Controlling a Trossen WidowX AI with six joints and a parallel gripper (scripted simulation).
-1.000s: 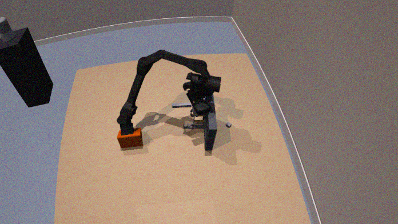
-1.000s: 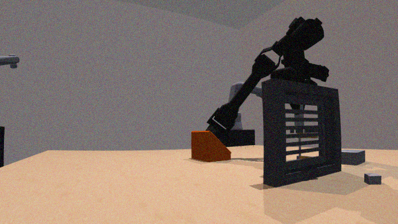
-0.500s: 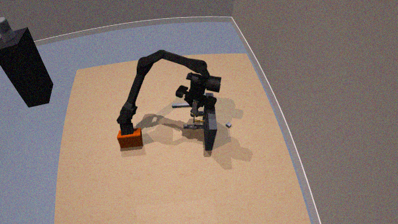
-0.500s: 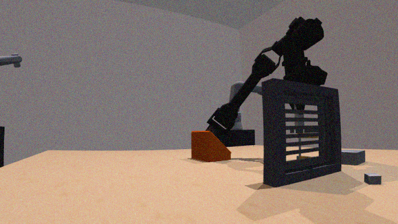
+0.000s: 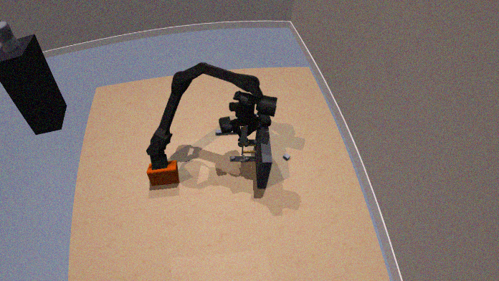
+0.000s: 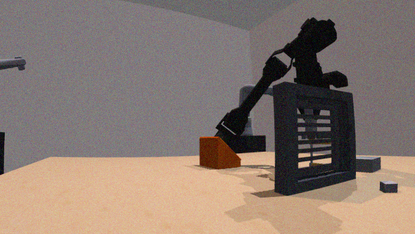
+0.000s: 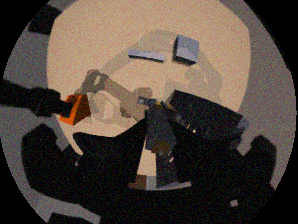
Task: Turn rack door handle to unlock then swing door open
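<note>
The dark rack frame stands upright. Its slatted door looks closed within the frame. My gripper points down on the arm side of the door and is shut on the upright handle, seen through the slats in the exterior view. A thin rod runs down below the fingers, with yellow parts beside it. In the wrist view the frame lies slantwise to the gripper. The fingers hide much of the handle, so its exact turn is hard to tell.
The orange arm base is left of the rack. A small grey block lies on the rack's far side from the base. A larger grey block and a flat grey bar are near the rack.
</note>
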